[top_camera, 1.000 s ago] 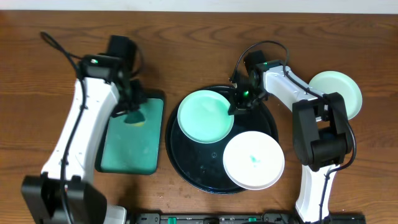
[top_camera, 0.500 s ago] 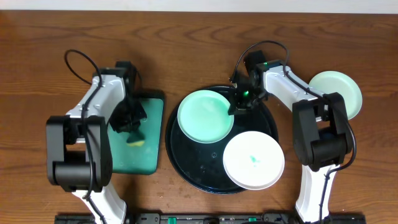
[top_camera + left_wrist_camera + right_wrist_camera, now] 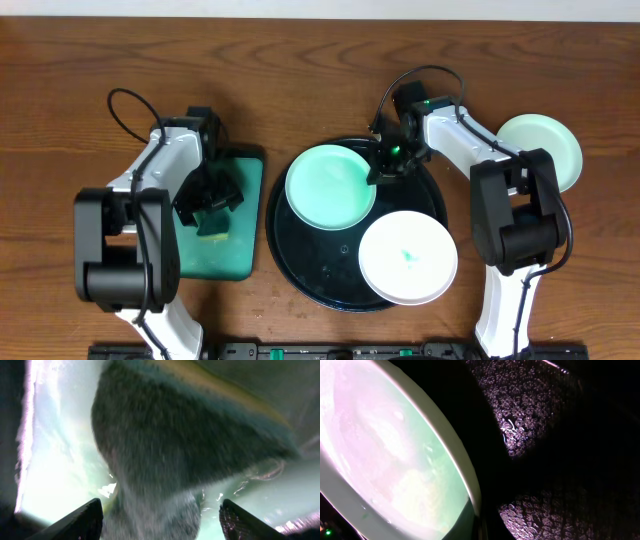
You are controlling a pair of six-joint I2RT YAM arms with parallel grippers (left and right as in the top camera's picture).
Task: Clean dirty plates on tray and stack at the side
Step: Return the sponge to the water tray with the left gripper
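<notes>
The black tray [image 3: 300,270] holds a pale mint plate [image 3: 328,188] at its back left and a white plate [image 3: 408,257] with a teal smear at its front right. My right gripper [image 3: 386,168] is shut on the mint plate's right rim; in the right wrist view the plate [image 3: 385,450] fills the left side beside the right gripper [image 3: 492,520]. A second mint plate [image 3: 545,148] lies on the table at the far right. My left gripper [image 3: 208,203] stands open over a sponge [image 3: 212,226]. In the left wrist view the sponge [image 3: 165,460] lies between the spread fingertips [image 3: 85,520].
A teal rectangular sponge tray [image 3: 210,255] sits left of the black tray, its wet floor [image 3: 60,450] showing in the left wrist view. Bare wooden table [image 3: 300,80] lies behind both trays and at the far left.
My left arm swung in and brought the sponge toward the front of the teal tray. Its jaws then opened and let the sponge go. The right arm and the plates have not moved.
</notes>
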